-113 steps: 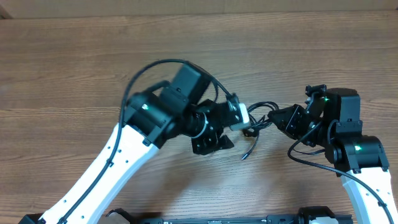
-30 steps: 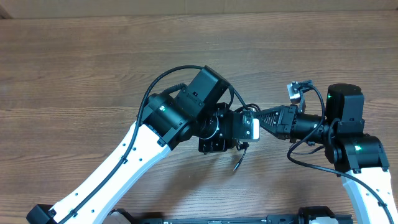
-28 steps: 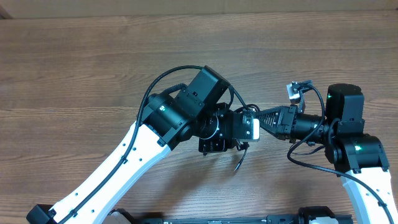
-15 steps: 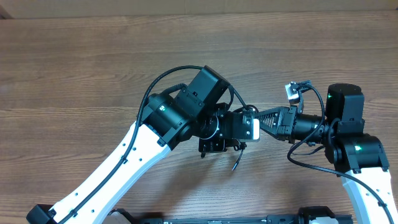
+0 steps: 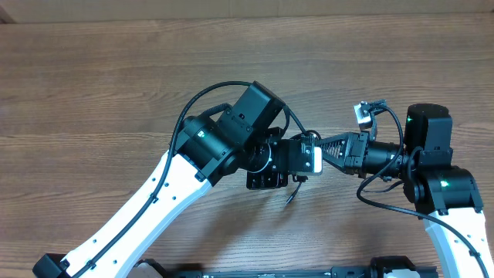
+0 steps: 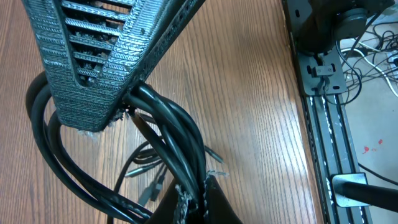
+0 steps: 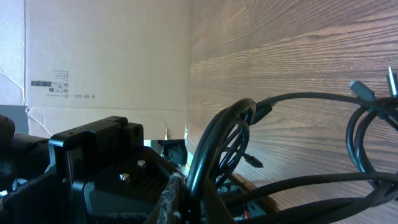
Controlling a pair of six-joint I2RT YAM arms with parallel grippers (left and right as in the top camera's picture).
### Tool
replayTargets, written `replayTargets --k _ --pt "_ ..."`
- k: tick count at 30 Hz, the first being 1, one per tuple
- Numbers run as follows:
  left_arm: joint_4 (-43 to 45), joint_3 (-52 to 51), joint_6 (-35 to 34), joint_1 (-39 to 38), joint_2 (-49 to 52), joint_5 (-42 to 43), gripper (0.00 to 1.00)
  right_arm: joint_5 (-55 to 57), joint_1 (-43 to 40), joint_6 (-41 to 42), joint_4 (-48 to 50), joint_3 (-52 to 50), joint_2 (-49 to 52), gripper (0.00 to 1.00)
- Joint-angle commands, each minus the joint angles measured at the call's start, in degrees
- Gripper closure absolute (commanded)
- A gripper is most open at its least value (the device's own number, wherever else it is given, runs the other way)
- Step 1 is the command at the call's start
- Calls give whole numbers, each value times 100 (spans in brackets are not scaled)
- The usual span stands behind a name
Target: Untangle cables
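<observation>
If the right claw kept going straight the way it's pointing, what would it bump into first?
Probably the left claw, which sits just in front of the right claw. Both are shut on the cables bunched between them. From above I cannot tell their heights, so it might slide past.

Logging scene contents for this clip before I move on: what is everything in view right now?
cables: one tangled bundle, strand count unclear, black, between the two grippers
table: one, brown wood, under everything
cardboard: one sheet, tan, along the table's far edge
rail: one, black, beside the table edge
left gripper: one, black, shut on cables
right gripper: one, black, shut on cables
</observation>
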Motion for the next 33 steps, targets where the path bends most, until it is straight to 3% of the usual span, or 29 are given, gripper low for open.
replayTargets --k 1,3,4,8,11,20,25,33 --pt "22 127 2 -37 61 61 96 -59 -11 -4 76 129 -20 96" --pt "20 127 -17 -37 61 -2 96 79 -11 -7 70 129 -20 96" --pt "20 127 -22 -37 61 -20 96 177 -11 -7 55 129 -20 91" --pt "59 127 -24 -33 61 -39 96 616 -11 -7 -68 129 -20 44" --pt "221 127 -514 -33 61 -466 96 767 -11 -4 -142 129 -20 31" --pt "680 127 -2411 -33 61 -2103 96 699 -11 2 -164 129 -20 27" --pt "852 127 -2570 -37 61 -1987 96 699 -11 24 -164 129 -20 28" --pt "1143 127 -2553 -42 61 -1099 96 702 -11 22 -157 129 -20 31"
